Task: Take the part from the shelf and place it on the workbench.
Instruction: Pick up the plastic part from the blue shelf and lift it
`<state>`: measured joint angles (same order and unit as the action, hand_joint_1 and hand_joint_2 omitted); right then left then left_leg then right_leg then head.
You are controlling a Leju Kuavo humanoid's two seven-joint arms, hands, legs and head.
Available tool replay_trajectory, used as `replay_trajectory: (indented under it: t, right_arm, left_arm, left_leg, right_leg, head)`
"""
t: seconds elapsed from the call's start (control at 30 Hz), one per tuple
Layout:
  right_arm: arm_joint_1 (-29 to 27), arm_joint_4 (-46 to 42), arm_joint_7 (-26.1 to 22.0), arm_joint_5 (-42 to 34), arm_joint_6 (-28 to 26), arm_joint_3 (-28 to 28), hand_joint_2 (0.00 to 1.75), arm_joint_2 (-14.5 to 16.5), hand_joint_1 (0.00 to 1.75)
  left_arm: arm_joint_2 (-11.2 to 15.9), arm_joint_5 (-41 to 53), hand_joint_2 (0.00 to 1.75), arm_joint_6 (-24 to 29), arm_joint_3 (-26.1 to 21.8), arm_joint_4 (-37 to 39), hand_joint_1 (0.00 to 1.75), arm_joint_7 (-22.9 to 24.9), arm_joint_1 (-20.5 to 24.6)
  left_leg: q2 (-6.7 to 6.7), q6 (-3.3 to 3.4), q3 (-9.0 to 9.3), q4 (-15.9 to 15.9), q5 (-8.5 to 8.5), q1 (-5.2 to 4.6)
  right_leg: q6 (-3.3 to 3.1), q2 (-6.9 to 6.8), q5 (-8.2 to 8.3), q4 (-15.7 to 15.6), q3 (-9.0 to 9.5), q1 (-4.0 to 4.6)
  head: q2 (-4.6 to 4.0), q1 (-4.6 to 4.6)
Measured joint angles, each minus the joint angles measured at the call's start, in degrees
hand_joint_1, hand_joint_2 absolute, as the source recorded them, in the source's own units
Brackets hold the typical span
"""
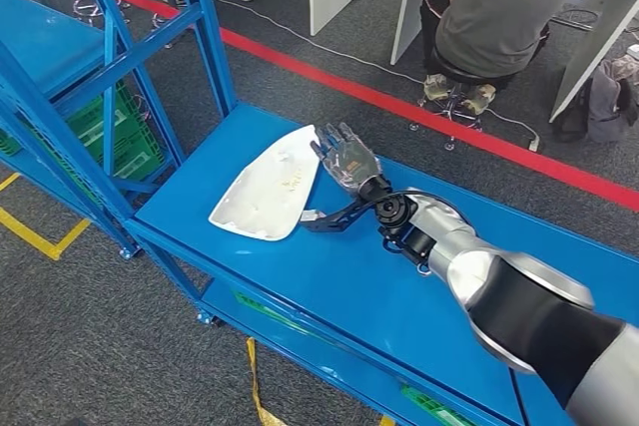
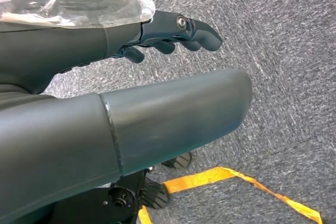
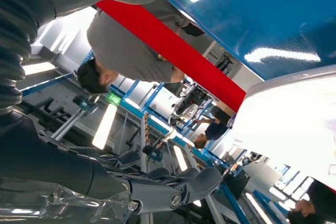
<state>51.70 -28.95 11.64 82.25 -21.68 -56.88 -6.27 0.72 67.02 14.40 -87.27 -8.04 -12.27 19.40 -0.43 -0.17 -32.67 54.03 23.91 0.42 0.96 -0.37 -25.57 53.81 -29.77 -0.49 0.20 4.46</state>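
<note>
On the blue workbench (image 1: 354,276), the white part (image 1: 268,187) lay flat, just beside the right hand (image 1: 348,157). That hand was spread open, gripping nothing. The left hand (image 2: 174,30) hung over grey carpet (image 2: 285,51), fingers extended, empty.

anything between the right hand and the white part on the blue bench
Nothing: in the head view the right hand lies open beside the white part, with bare blue workbench in the narrow gap.

Three views: head high, two at the wrists

The head view looks down over the blue desk (image 1: 339,276); the right wrist view skims close along the same desk (image 3: 257,14); the left wrist view faces carpet (image 2: 277,51).
</note>
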Motion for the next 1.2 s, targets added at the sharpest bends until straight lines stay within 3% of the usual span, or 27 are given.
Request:
replay_trajectory:
  t: [0.7, 1.2]
  right_arm:
    - [0.92, 3.68, -0.89, -0.40, -3.41, 0.04, 1.75, 2.61, 0.00]
    - [1.29, 4.82, -2.66, -1.63, -2.67, 0.66, 1.75, 4.79, 0.00]
  left_arm:
    - [-0.40, 1.31, 0.00, 0.22, 0.00, 0.00, 0.00, -0.01, 0.08]
    - [-0.70, 3.10, 0.00, 0.62, 0.00, 0.00, 0.00, 0.52, 0.55]
  left_leg:
    - [0.00, 0.00, 0.00, 0.00, 0.00, 0.00]
    - [0.01, 0.00, 0.00, 0.00, 0.00, 0.00]
  right_leg:
    - [0.00, 0.01, 0.00, 0.00, 0.00, 0.00]
    - [0.00, 0.01, 0.00, 0.00, 0.00, 0.00]
  head:
    - [0.00, 0.00]
    - [0.00, 0.00]
